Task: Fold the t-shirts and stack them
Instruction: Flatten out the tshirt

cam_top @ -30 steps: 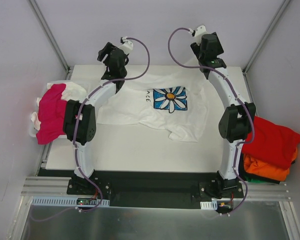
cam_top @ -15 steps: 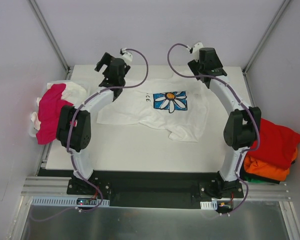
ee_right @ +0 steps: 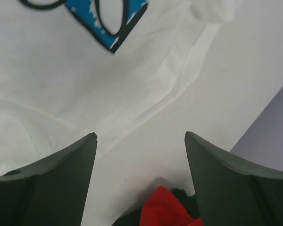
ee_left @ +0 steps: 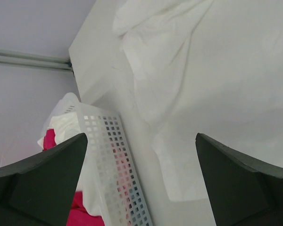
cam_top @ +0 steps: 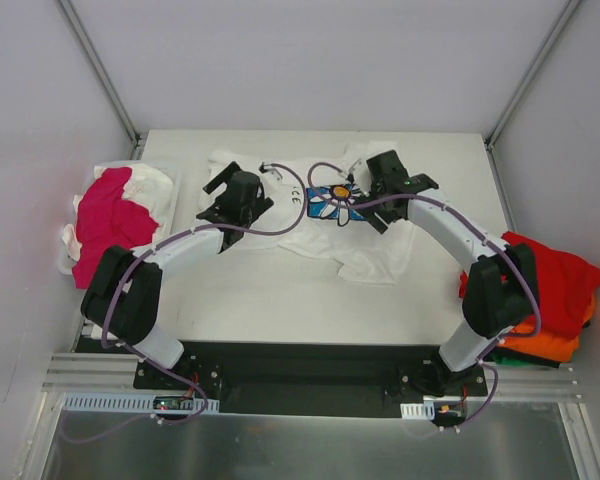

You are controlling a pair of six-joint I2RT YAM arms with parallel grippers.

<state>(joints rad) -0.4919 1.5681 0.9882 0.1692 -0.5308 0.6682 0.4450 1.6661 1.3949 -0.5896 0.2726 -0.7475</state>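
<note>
A white t-shirt (cam_top: 310, 225) with a blue daisy print (cam_top: 338, 203) lies spread and creased on the table. My left gripper (cam_top: 212, 200) hovers low over its left edge, open with nothing between the fingers (ee_left: 141, 179); the white t-shirt (ee_left: 203, 70) lies just ahead of it. My right gripper (cam_top: 383, 203) is over the shirt's right side, also open and empty (ee_right: 140, 169), with the daisy print (ee_right: 104, 23) beyond. A magenta t-shirt (cam_top: 105, 220) and a white one (cam_top: 148, 180) lie in the basket. Red (cam_top: 545, 275) and orange (cam_top: 535, 335) t-shirts are piled at the right.
A white perforated basket (ee_left: 113, 160) stands off the table's left edge, close to my left gripper. The red and orange pile sits off the right edge, over something dark green (cam_top: 495, 350). Grey walls and frame posts (cam_top: 100, 70) close in the back and sides.
Both arms swung down from the far edge toward the near side, low over the shirt. Both grippers opened wider. The shirt's far edge now lies loose on the table.
</note>
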